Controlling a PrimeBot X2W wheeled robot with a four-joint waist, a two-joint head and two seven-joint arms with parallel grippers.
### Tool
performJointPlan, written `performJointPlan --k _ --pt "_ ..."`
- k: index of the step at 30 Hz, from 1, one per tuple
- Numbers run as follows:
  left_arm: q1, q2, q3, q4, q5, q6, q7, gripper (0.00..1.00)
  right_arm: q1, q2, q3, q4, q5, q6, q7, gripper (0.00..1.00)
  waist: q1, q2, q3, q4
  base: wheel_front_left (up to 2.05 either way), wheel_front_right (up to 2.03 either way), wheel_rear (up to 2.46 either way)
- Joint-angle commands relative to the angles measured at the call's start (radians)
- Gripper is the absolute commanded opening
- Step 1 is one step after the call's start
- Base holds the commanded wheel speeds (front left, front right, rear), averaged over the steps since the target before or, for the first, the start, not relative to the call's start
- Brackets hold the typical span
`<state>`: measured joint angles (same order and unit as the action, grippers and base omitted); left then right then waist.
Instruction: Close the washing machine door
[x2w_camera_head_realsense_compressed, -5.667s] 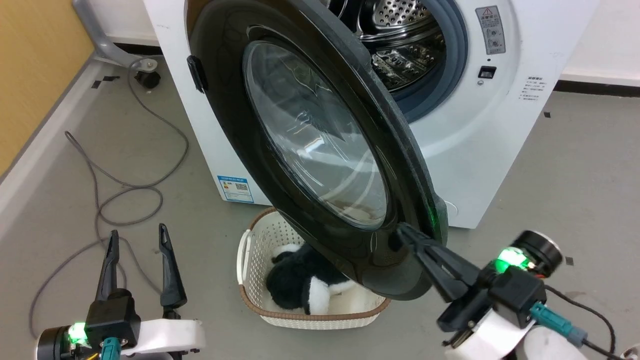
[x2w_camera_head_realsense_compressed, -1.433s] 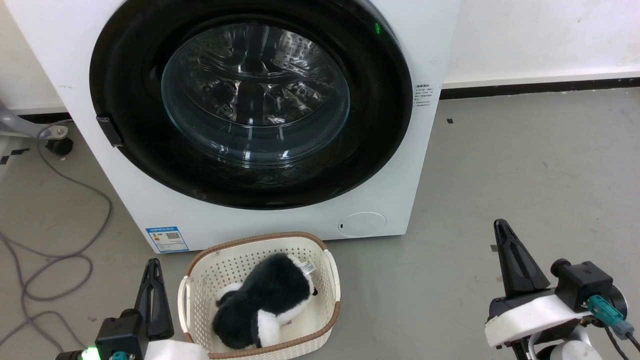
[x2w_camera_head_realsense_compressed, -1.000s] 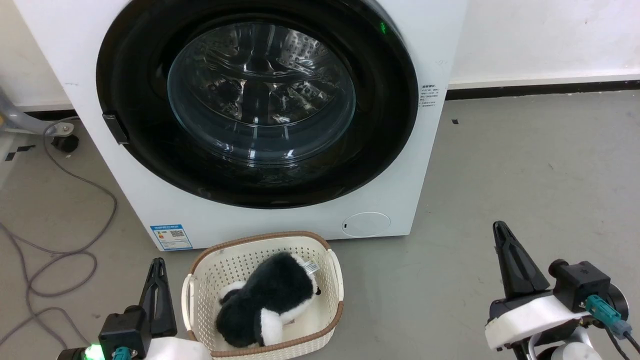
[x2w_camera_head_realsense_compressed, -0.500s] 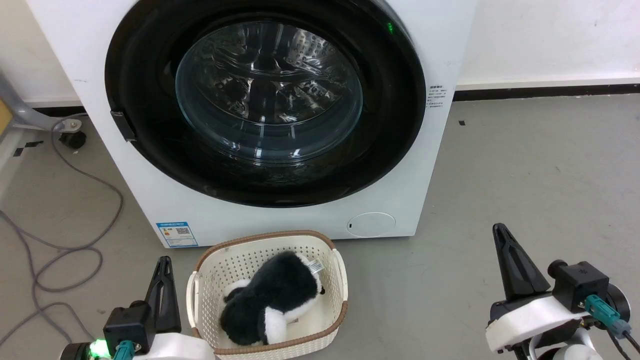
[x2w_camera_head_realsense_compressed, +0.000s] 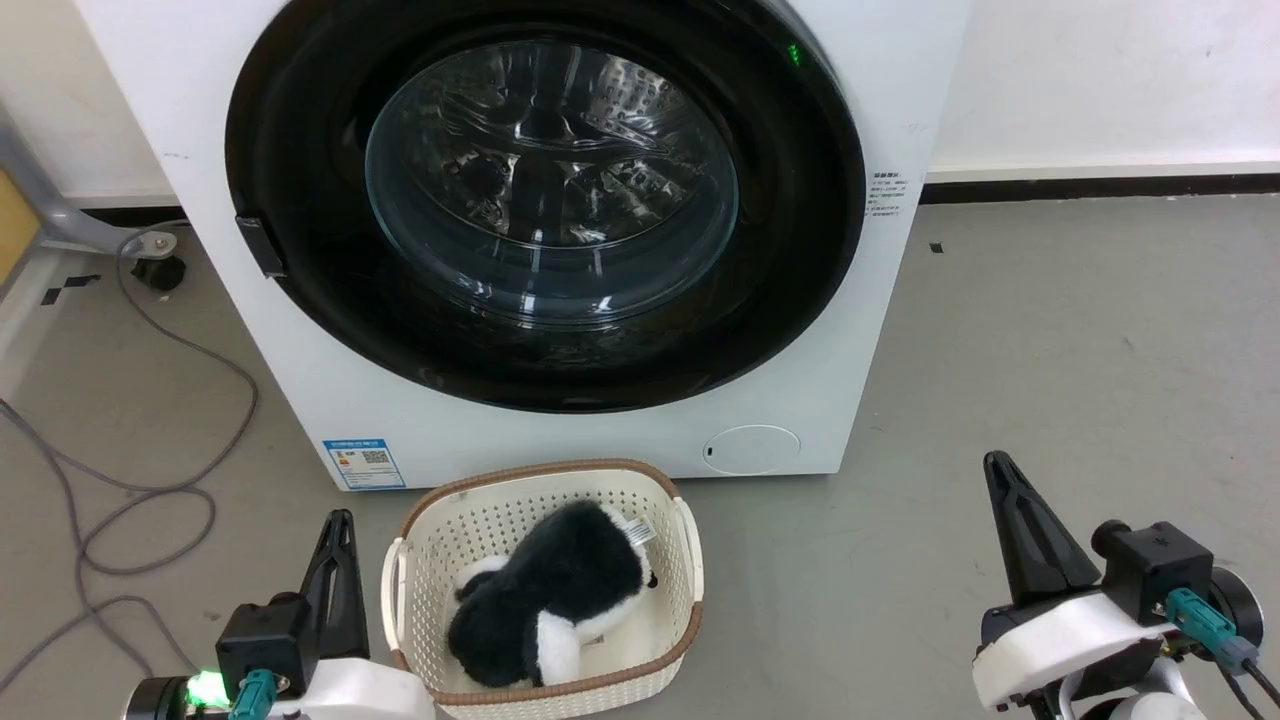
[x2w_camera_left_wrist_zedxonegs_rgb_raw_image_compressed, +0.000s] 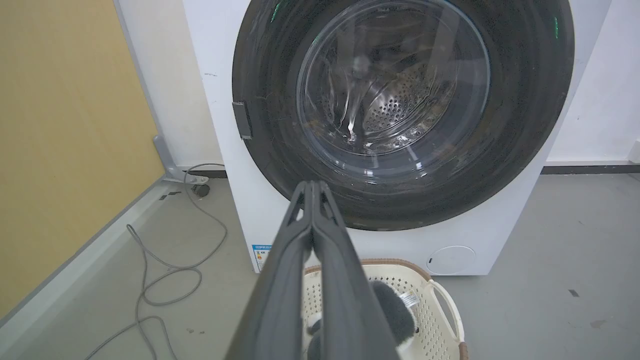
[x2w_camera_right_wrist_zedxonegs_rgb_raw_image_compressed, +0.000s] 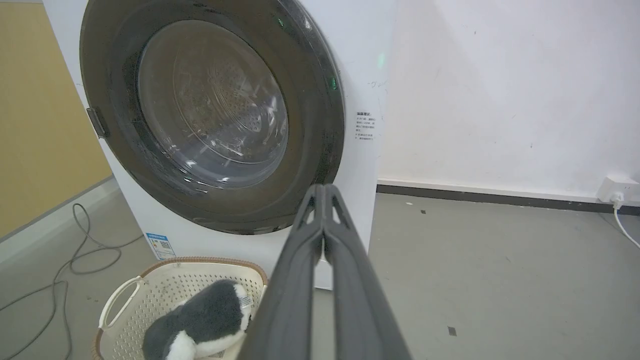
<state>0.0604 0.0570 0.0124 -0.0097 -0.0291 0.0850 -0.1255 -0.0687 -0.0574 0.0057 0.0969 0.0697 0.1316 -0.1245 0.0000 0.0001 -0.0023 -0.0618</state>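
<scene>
Glossy black rim meets white panel all the way round: the washing machine door (x2w_camera_head_realsense_compressed: 545, 200) fills the upper middle of the head view and lies flat against the front of the washing machine (x2w_camera_head_realsense_compressed: 300, 380), with no gap along its edge. I judge the closing done, or very nearly, though these views cannot tell whether the latch has caught. Both arms sit low and well apart from the door, probably to keep clear of the door. The left gripper (x2w_camera_head_realsense_compressed: 340, 520) is at lower left and the right gripper (x2w_camera_head_realsense_compressed: 1000, 475) at lower right, each with its two fingers pressed together and gripping nothing. At lower middle a cream basket (x2w_camera_head_realsense_compressed: 540, 470) holding a black-and-white plush toy (x2w_camera_head_realsense_compressed: 560, 590) stands on the floor just below the machine's front. A blue sticker (x2w_camera_head_realsense_compressed: 364, 463) at the machine's lower left carries a small square code, its text too small to read. The printed label (x2w_camera_head_realsense_compressed: 886, 193) right of the door is equally illegible, and no brand name can be made out.
</scene>
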Motion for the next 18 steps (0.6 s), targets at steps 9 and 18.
performJointPlan --k 9,18 --pt "-0.023 -0.001 -0.002 0.003 0.010 -0.015 0.022 0.00 0.027 0.004 -0.001 -0.021 -0.017 -0.001 0.020 0.00 0.0000 -0.0001 0.000 0.009 0.00 0.00 0.00" --pt "-0.030 -0.002 -0.004 0.004 0.014 -0.027 0.040 0.00 0.034 0.005 -0.002 -0.034 -0.026 -0.001 0.039 0.00 0.0000 -0.0001 0.001 0.019 0.00 0.00 0.00"
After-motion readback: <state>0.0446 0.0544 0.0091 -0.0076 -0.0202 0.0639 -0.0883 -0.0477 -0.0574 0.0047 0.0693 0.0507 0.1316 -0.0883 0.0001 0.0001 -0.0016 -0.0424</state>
